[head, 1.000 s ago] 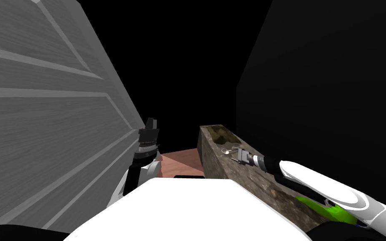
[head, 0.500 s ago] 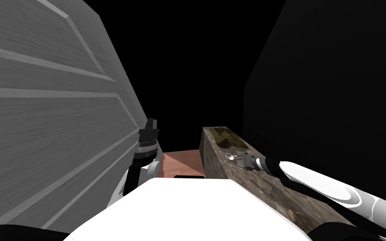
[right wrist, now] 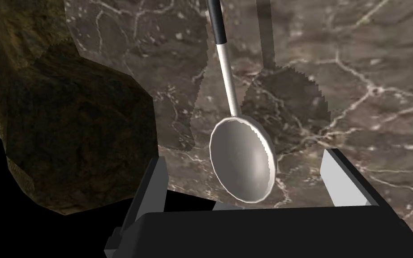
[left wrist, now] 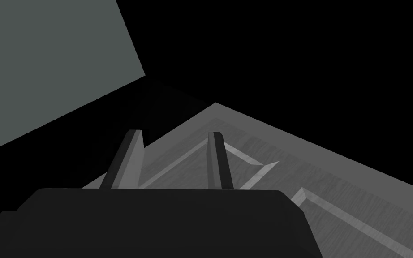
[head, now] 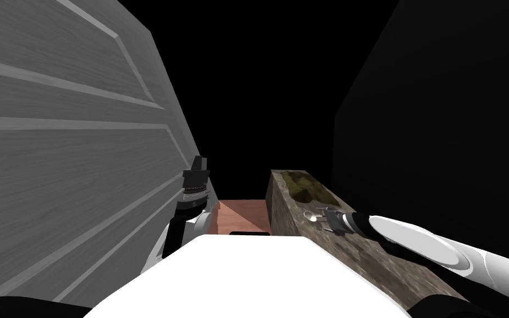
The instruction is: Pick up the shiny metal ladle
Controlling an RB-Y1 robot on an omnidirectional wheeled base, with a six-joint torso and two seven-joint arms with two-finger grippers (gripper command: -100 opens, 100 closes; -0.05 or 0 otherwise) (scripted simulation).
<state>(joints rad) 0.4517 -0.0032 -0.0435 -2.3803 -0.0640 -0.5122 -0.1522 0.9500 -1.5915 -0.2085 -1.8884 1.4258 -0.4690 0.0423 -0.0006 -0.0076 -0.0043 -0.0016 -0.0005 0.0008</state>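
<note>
On the bench (head: 347,254): the shiny metal ladle (right wrist: 242,156) lies flat on the brown marbled top, a little right of centre in the head view. Its bowl is the part nearest to the right hand, and its thin stem leads away to a black grip (right wrist: 216,22).
Right hand (head: 321,214): low over the bench, right of centre in the head view. Its fingers (right wrist: 341,179) are spread wide, one on each side of the ladle bowl, and do not touch it.
Olive-brown lump (right wrist: 75,134): on the bench near the bowl, rough like a rock.
Left hand (head: 197,164): raised at centre left of the head view, beside the grey panelled door (head: 65,143). Its fingers stand apart with nothing between them.
Floor (head: 242,212): reddish brown strip at lower centre, between door and bench.
</note>
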